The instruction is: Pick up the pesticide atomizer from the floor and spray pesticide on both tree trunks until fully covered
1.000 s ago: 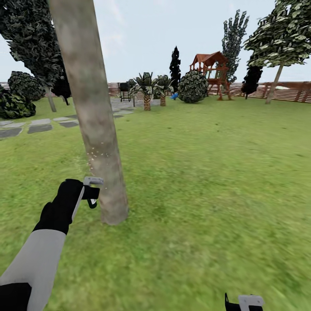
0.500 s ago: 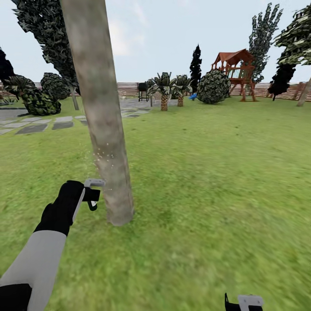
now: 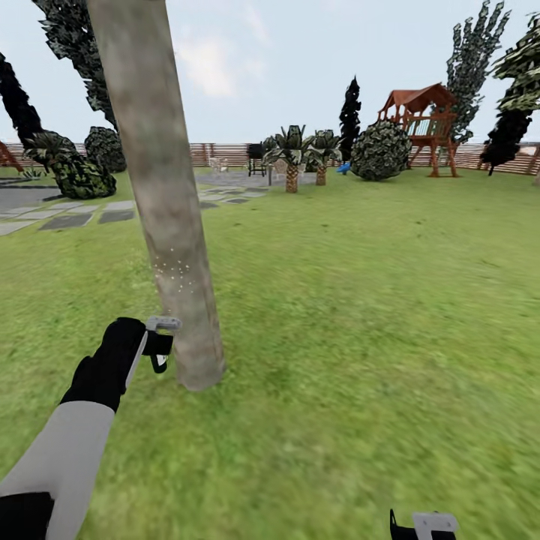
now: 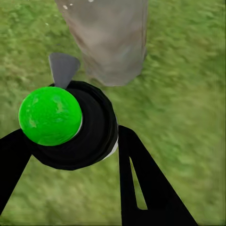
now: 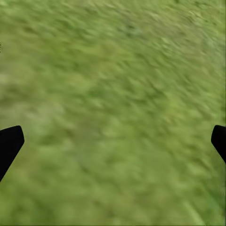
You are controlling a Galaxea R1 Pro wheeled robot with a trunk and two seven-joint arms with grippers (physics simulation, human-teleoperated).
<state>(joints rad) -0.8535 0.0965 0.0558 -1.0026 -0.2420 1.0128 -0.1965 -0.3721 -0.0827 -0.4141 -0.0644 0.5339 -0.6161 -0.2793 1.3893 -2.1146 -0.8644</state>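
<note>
A thick grey-tan tree trunk (image 3: 161, 195) rises from the grass right in front of me, with a patch of fine white pesticide specks (image 3: 176, 270) low on it. My left gripper (image 3: 160, 343) is just left of the trunk's base, shut on the pesticide atomizer (image 4: 70, 125). The atomizer looks like a black round body with a green ball on it and a grey nozzle (image 4: 63, 68) facing the trunk (image 4: 110, 37). At the picture's lower edge my right gripper (image 3: 424, 525) hangs over bare grass, its fingers (image 5: 9, 143) wide open and empty.
Grey stepping stones (image 3: 67, 220) lie at the back left. Short palms (image 3: 292, 161), a round bush (image 3: 381, 150), a red play tower (image 3: 420, 124) and a slatted fence (image 3: 225, 154) stand far off. A leafy crown (image 3: 525, 67) is at the right edge. Open lawn (image 3: 375, 315) spreads to the right.
The whole view has swung, so the background has shifted right. The left arm holds the same pose beside the trunk, and white specks still dot the bark.
</note>
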